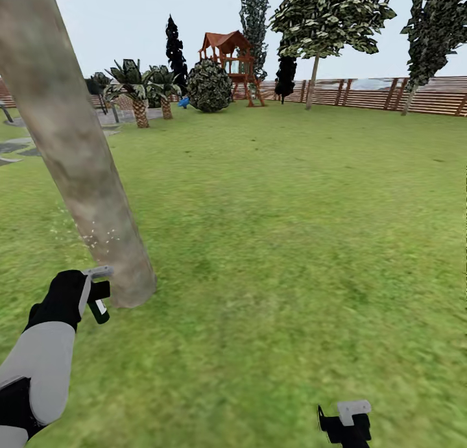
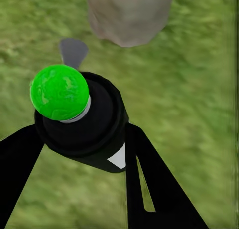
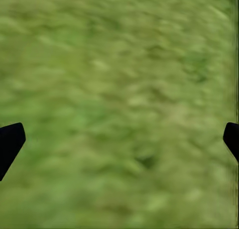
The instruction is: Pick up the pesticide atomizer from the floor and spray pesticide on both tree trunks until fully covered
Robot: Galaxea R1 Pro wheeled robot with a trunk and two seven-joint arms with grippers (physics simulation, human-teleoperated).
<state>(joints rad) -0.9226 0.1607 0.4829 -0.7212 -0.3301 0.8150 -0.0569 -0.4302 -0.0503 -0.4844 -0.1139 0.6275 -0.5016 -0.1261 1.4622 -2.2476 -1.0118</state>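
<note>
Mottled grey-brown tree trunk [image 1: 71, 156], white-specked; left jaws [image 1: 98, 297] clench the round atomizer [image 2: 82, 122]; right jaws [image 1: 345, 417] splayed.

tree trunk [image 1: 78, 169] at left, playhouse [image 1: 232, 62] far behind, fence [image 1: 389, 94] beyond

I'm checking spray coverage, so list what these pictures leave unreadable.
- Tree trunk: top cut by the head view's edge; far side hidden by itself.
- Pesticide: specks too small to judge coverage.
- Pesticide atomizer: lower body hidden between left claw fingers.
- Right claw: cut by the bottom edge.
</note>
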